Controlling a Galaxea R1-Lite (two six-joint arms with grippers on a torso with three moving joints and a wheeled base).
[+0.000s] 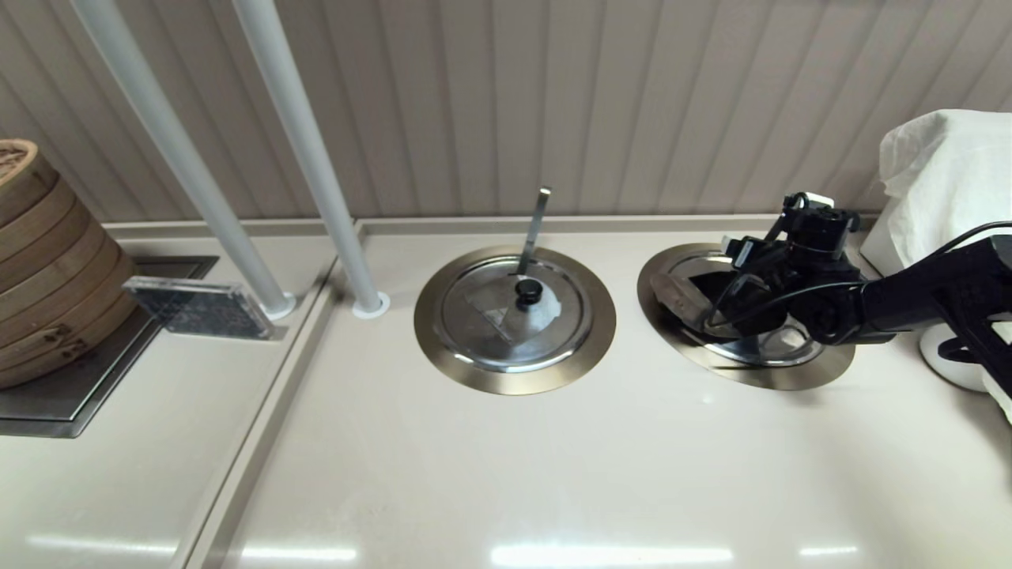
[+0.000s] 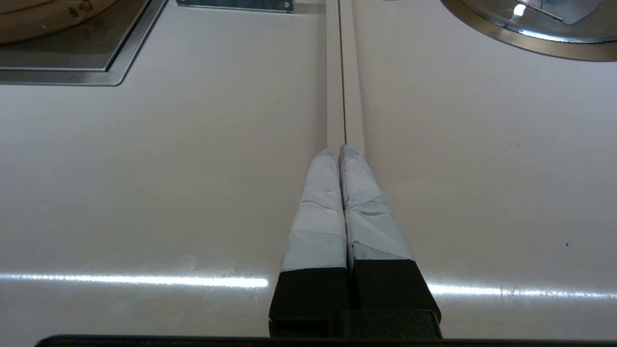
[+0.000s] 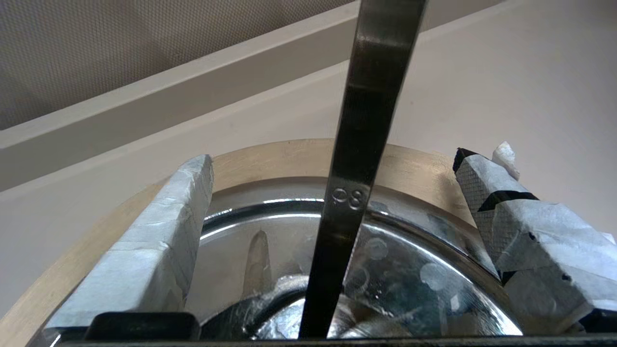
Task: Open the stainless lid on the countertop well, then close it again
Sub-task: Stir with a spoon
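Right end effector (image 1: 715, 296): black, taped fingers spread wide, holding nothing; hovers low over the stainless lid (image 1: 747, 336), its fingers (image 3: 144, 250) flanking the slanted flat utensil handle (image 3: 356, 159) without touching it.
Stainless lid: round, shiny; seated in the countertop well (image 1: 791, 375) toward the right end of the bench (image 1: 506, 474), near its back edge; it lies flat, though the arm hides most of it; knob not visible.
Countertop well: wide flat brushed metal ring set flush in the bench.
Left end effector (image 2: 342, 154): taped fingers pressed together, gripping nothing; hangs above the bench seam, well apart from both wells.
Twin lid (image 1: 514, 312): closed in the middle well, black knob, whitish patch, near-upright handle.
Bamboo steamers (image 1: 43, 261): stacked at the left end.
White poles (image 1: 308, 158): two, rising from the bench near the back edge.
White cloth (image 1: 949, 182): far right end.
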